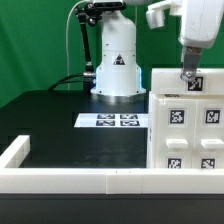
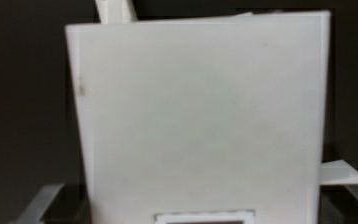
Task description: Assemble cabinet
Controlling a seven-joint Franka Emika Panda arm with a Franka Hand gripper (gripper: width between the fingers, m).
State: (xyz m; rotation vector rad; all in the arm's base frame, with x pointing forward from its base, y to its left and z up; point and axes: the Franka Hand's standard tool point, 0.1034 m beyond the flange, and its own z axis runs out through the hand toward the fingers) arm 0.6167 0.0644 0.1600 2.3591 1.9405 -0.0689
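The cabinet (image 1: pixel 186 120) was seen standing on the black bench (image 1: pixel 60 125) at the exterior view's right, against the low white rail (image 1: pixel 75 180) along the near edge, with its tagged face toward the camera. The gripper (image 1: pixel 188 80) was placed at the cabinet's top edge, and the jaws appeared pressed onto the top piece, though the contact itself was too small to be confirmed. In the wrist view a large plain white panel (image 2: pixel 194 110) was filling the frame, and dark finger tips (image 2: pixel 43 205) were visible at the lower corners, so a pinch on the separate top piece was judged likely. The step in hand was judged to be holding or repositioning the top piece, not the main body; no loose blocks were seen on the bench. The next move was judged to call for a firm hold and a slow, level shift, since the top piece could tip. The marker board (image 1: pixel 112 121) was seen flat near the arm's base. No brand or readable writing was found, only square black-and-white tags (image 1: pixel 178 115).
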